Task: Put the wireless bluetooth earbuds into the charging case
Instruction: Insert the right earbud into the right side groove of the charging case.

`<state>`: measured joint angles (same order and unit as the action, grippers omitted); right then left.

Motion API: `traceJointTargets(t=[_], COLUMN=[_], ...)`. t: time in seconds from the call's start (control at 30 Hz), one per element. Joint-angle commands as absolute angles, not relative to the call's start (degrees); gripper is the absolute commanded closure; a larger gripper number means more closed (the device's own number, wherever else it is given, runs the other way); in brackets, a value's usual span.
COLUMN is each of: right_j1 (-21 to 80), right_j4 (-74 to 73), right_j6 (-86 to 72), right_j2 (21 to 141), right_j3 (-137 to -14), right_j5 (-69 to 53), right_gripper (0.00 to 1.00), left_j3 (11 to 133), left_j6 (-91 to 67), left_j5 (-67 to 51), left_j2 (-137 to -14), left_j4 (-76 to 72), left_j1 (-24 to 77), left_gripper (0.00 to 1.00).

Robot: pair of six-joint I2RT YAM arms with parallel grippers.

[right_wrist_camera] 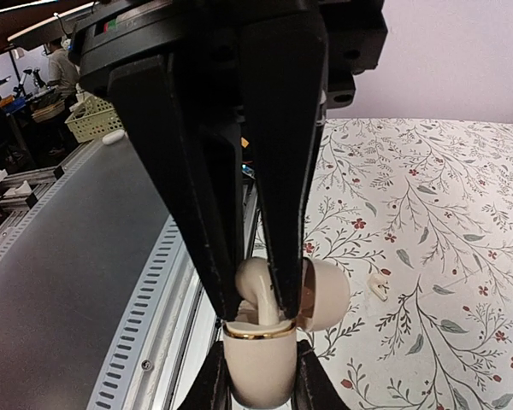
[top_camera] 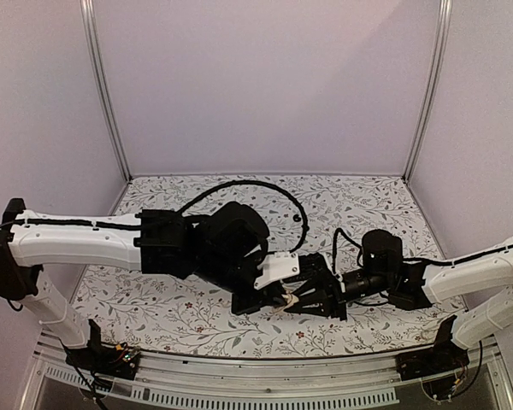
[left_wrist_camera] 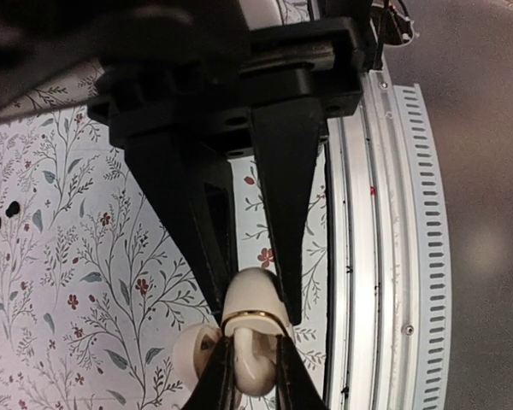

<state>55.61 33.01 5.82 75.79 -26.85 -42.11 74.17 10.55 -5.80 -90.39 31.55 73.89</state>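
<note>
Table (top_camera: 359,192), floral-print cover, metal rail on its near edge; small white piece (right_wrist_camera: 378,286), lower right of right wrist view; two small dark spots (left_wrist_camera: 13,207), left edge of left wrist view, unidentifiable.

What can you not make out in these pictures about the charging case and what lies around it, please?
- Inside the charging case: both wrist views, covered by the left gripper and right gripper.
- The cream piece that the left gripper pinches: its fingers hide its shape.
- Top view: case nearly hidden between the grippers.
- A pale object, right wrist view: too small to identify.
- Two dark specks, left wrist view's left edge: too small.
</note>
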Motion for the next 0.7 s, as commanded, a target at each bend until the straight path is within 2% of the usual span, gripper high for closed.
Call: traceJointTargets(t=[0.0,0.3,0.5,0.67], right_j1=[56.7,56.8,56.8,56.8], right_j4=[39.6,50.7,52.9,54.8], right_j6=[4.9,1.4,1.3,0.3], right_j2=[76.2,81.0,82.6,83.1], right_j3=[-27.0,-26.2,-26.1,-25.2], right_j5=[-44.4,-46.8,-47.4,-48.0], right_gripper=[1.0,1.0,1.0,1.0], left_j3=[76.9,81.1,82.6,82.9], left_j6=[13.1,15.5,16.0,16.4], left_j5=[-5.2,-2.2,-1.2,-0.2], left_j2=[-91.8,-94.2,-93.8,-93.3], left_j4=[35.1,43.1,45.6,45.9], left_j1=[74.7,74.9,75.2,75.3], left_gripper=[0.92,0.83,0.73,0.7])
